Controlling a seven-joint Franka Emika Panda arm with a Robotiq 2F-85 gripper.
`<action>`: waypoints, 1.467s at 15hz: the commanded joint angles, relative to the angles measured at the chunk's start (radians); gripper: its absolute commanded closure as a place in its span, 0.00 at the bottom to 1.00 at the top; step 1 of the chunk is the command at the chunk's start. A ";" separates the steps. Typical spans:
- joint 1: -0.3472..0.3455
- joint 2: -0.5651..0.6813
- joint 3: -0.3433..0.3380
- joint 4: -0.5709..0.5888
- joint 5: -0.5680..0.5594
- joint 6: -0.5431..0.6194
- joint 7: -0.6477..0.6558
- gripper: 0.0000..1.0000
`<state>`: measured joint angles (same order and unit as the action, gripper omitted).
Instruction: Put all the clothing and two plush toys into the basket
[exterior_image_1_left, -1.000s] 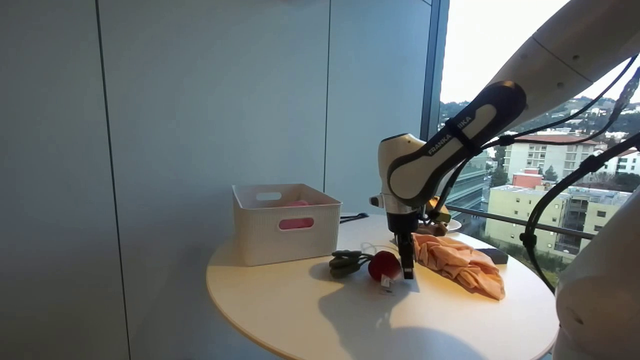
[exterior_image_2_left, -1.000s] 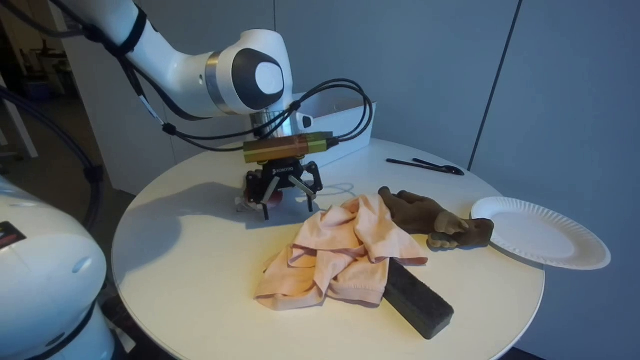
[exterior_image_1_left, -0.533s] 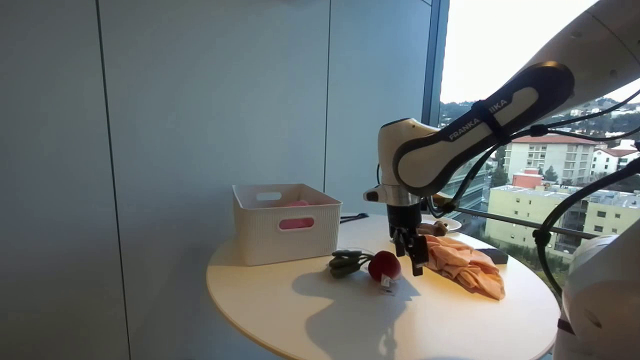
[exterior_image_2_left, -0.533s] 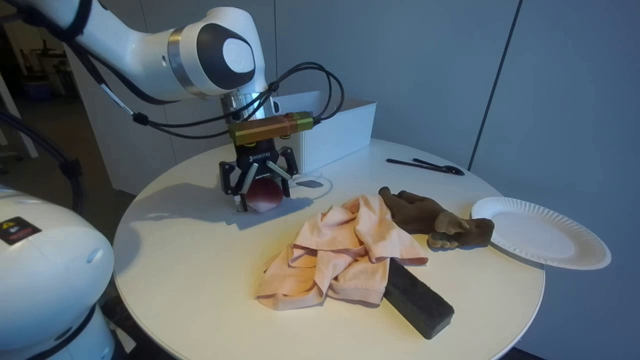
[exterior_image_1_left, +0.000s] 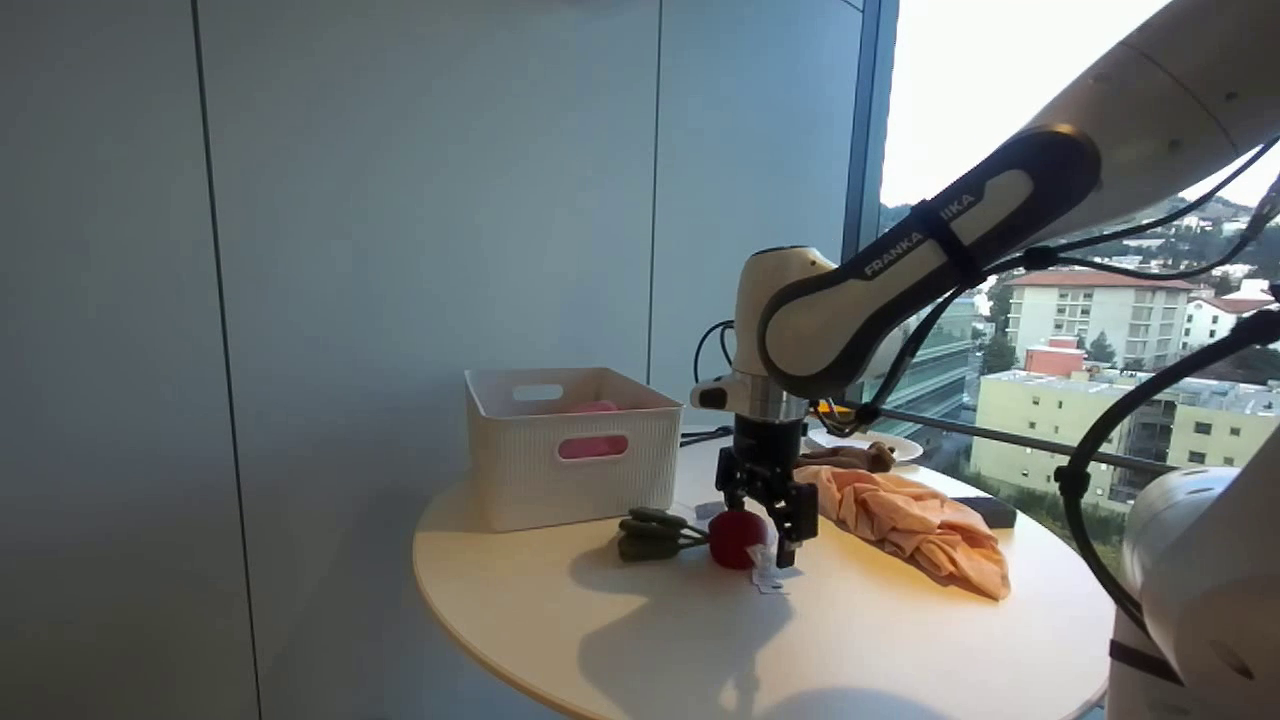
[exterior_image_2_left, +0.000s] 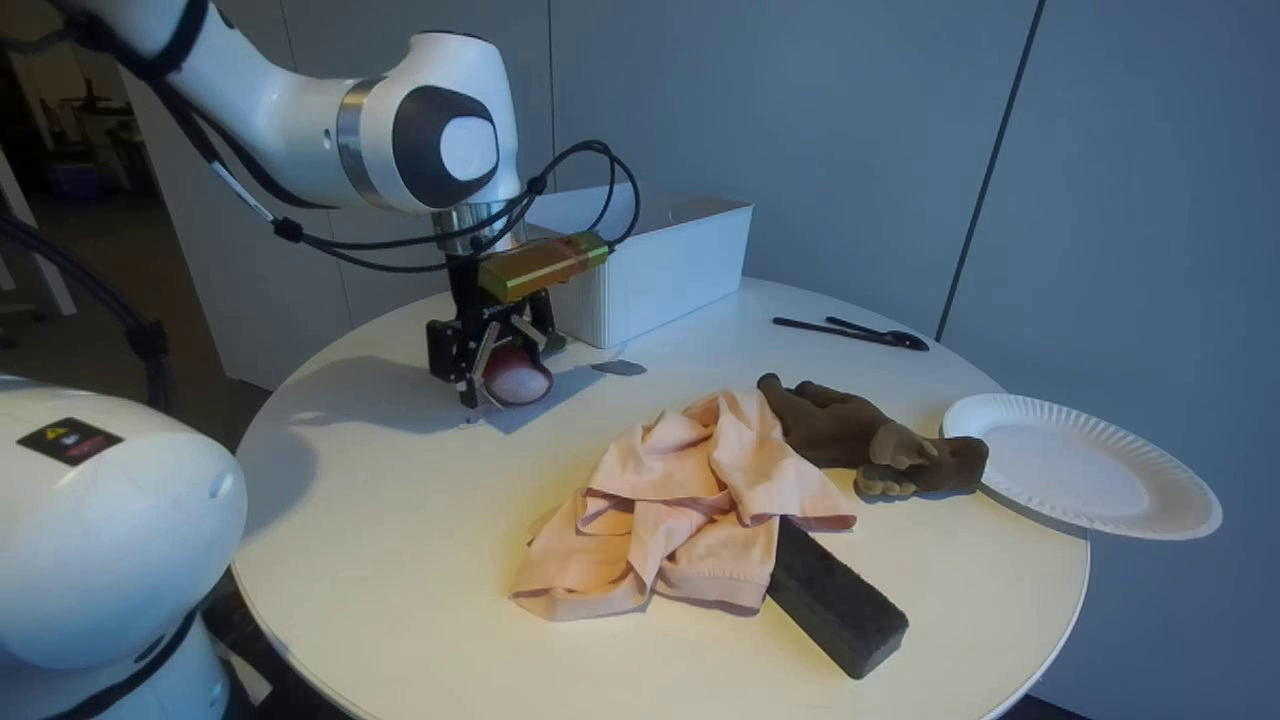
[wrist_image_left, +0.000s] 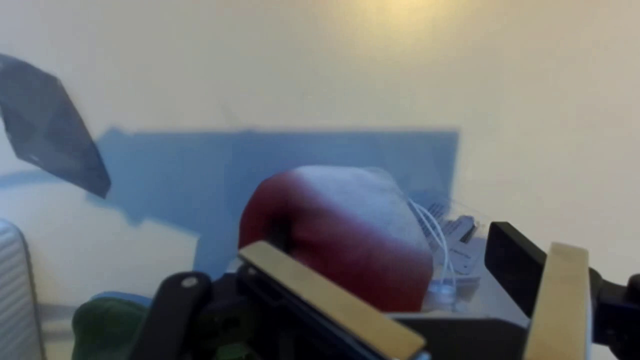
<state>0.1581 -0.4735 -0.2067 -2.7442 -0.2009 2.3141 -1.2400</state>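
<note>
Red toy (exterior_image_1_left: 737, 541) has been scooted closer to the basket (exterior_image_1_left: 520, 465) since the earlier frame, green leaves (exterior_image_1_left: 648, 547) and all, and it's been rolled so more of its pale end is shown. Claw (exterior_image_2_left: 510, 374) has been shifted the same way and swivelled some. Its jaws are spread wide, and the red toy can be seen between them; whether it's touched by either one can't be told. Leaves are parked near the basket, with a strip of bench (exterior_image_2_left: 390, 580) visible between the two in the wrist view. Tags (wrist_image_left: 462, 257) are strung to the red toy and draped just beside a fingertip.

Everything else on the bench has been left alone. Pink cloth (exterior_image_1_left: 592, 447) is already in the basket, spotted through the handle slot. Orange cloth (exterior_image_2_left: 690, 500) is bunched on the bench, with one end of the black block (exterior_image_2_left: 840, 600) covered by it. Brown toy (exterior_image_2_left: 825, 425) is laid right by that cloth, its other end by the plate (exterior_image_2_left: 1080, 480), which is poked out past the bench edge. Black utensils (exterior_image_2_left: 905, 341) are set farther back.

In the way: part of the basket is blocked by the arm (exterior_image_2_left: 300, 140) in an exterior view, and the red toy is partly covered by the claw. Some grey flat piece (exterior_image_2_left: 619, 368) is lying just off the basket's corner.
</note>
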 joint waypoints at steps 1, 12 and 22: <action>0.030 0.158 -0.013 0.040 0.096 0.107 -0.160 0.01; -0.082 0.162 0.119 -0.014 0.095 0.342 -0.140 0.85; -0.247 -0.015 0.356 0.000 -0.353 0.475 0.510 0.90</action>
<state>-0.0394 -0.3953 0.0863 -2.7445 -0.4678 2.7960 -0.9006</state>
